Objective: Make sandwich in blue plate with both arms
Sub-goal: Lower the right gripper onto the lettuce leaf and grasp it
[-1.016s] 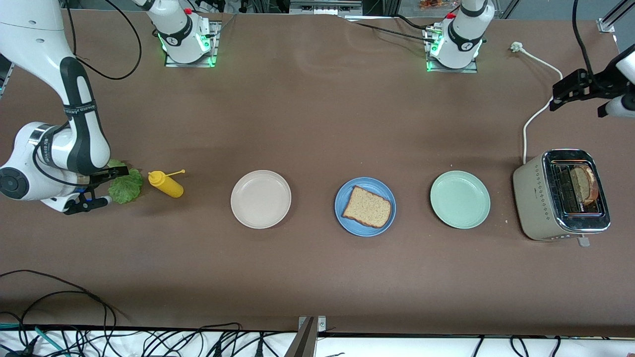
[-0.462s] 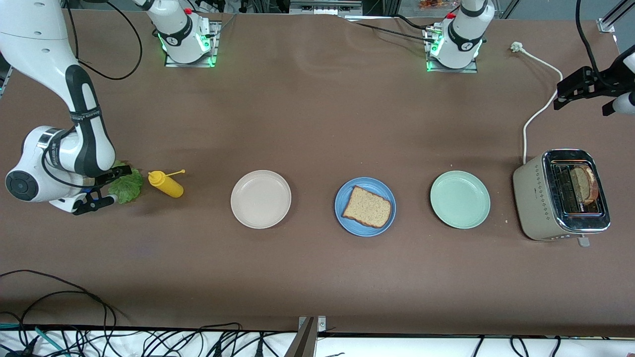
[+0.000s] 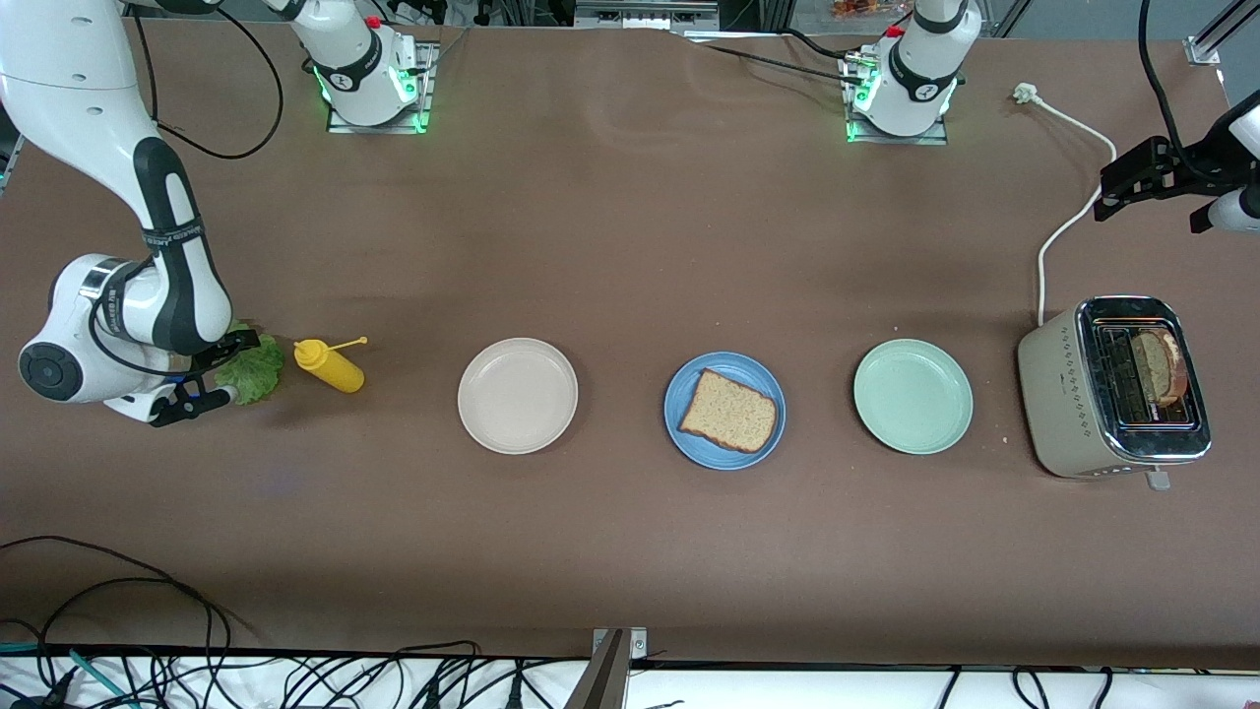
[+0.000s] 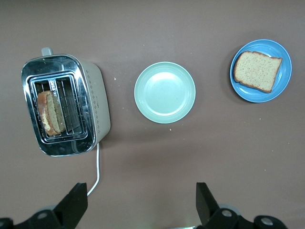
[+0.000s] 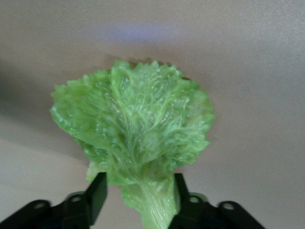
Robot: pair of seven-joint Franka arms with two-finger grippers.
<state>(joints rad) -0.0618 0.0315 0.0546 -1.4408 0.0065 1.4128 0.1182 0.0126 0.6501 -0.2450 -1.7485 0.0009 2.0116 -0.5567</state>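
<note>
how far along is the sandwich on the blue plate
Done: one bread slice lies on the blue plate. In hand: the right gripper has its fingers on either side of the lettuce leaf's stem. Left: lettuce onto the bread, then the slice in the toaster. The left gripper waits open.

The brown surface is seen from above. A beige toaster with a chrome top is shown, and a slice of bread is held upright in one of its slots; a white cord is trailed from its side. An empty mint-green plate is set beside the toaster. A blue plate carrying one flat bread slice is placed further along. The left claw is held over bare surface, its black fingers spread wide apart.
</note>
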